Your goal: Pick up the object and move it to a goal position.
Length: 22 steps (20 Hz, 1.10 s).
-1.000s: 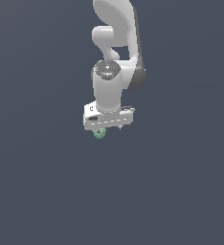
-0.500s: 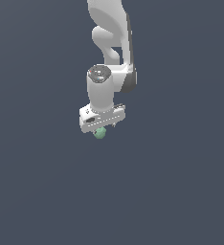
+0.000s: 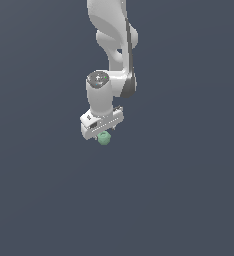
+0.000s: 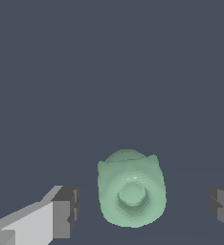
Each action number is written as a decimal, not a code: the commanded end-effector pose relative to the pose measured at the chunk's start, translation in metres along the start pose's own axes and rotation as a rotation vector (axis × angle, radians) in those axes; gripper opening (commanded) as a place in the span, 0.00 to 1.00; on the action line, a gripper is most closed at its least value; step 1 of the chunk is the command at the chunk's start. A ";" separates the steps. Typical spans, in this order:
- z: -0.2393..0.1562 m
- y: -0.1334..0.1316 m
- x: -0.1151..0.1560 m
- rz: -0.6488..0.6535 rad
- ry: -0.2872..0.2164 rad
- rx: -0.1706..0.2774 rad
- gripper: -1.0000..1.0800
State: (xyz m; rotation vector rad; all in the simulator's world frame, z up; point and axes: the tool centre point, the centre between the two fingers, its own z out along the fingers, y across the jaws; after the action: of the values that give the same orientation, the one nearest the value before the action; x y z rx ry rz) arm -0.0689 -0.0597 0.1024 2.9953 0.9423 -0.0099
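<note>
Claw (image 3: 102,134) hangs under the white arm (image 3: 111,35), pointing down at the dark grey-blue surface (image 3: 189,190). Fingers spread wide: wrist view shows 2 dark pads (image 4: 66,211), 1 either side of the object (image 4: 130,189), each with clear gap to it. Neither pad touches it. Nothing gripped.

Object is a small mint-green blob, rounded and slightly lumpy, with a raised nub at the centre of the face toward the wrist camera. It sits between the fingers, closer to 1 pad than the other. In the exterior view it shows just below the hand's lower edge (image 3: 104,138), partly tucked under it. Cannot tell whether it rests on the surface; no edges or corners of the surface visible.
</note>
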 end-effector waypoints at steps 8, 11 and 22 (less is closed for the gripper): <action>0.012 -0.001 -0.017 -0.110 0.006 -0.001 0.96; 0.013 -0.001 -0.019 -0.122 0.006 -0.001 0.96; 0.032 -0.001 -0.020 -0.121 0.006 -0.001 0.96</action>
State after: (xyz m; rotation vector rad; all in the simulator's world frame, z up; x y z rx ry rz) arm -0.0855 -0.0700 0.0769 2.9340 1.1221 0.0006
